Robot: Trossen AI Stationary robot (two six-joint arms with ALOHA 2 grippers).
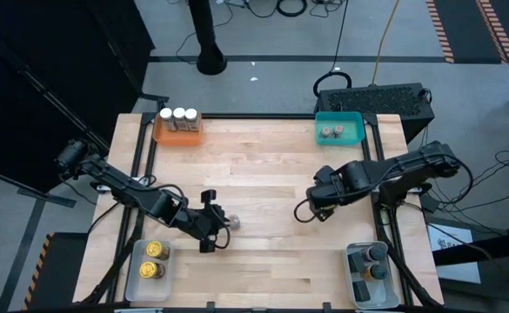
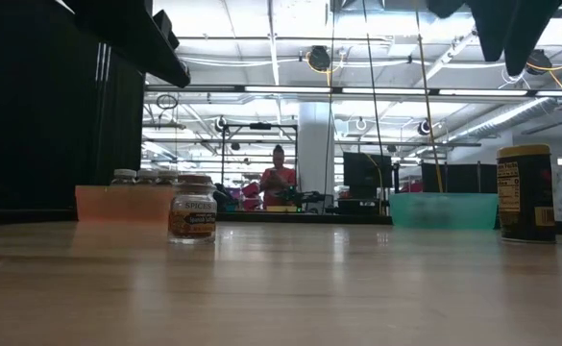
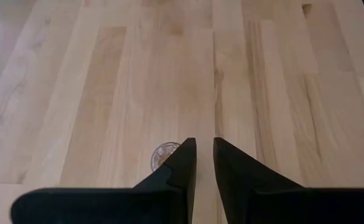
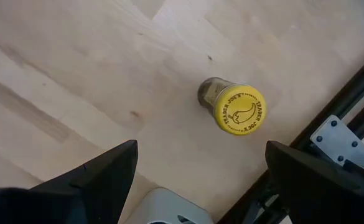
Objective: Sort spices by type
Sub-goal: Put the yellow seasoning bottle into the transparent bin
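Note:
A small brown-labelled spice jar (image 2: 193, 209) stands upright on the wood near the table's middle (image 1: 234, 220). My left gripper (image 3: 205, 155) slants down just left of it, its fingers a narrow gap apart with nothing between them; the jar's top (image 3: 163, 155) shows beside one fingertip. My right gripper (image 4: 200, 168) hangs wide open, pointing down, high above a dark jar with a yellow lid (image 4: 238, 107), which stands upright on the table (image 2: 525, 192). The right arm hides this jar in the high view.
An orange tray (image 1: 177, 132) at the far left holds three white-topped jars. A teal tray (image 1: 338, 129) at the far right holds two grey-lidded jars. Clear trays stand at the near left (image 1: 148, 269) with yellow jars and at the near right (image 1: 371, 274) with dark jars. A black rail (image 4: 356, 93) runs beside the yellow-lidded jar.

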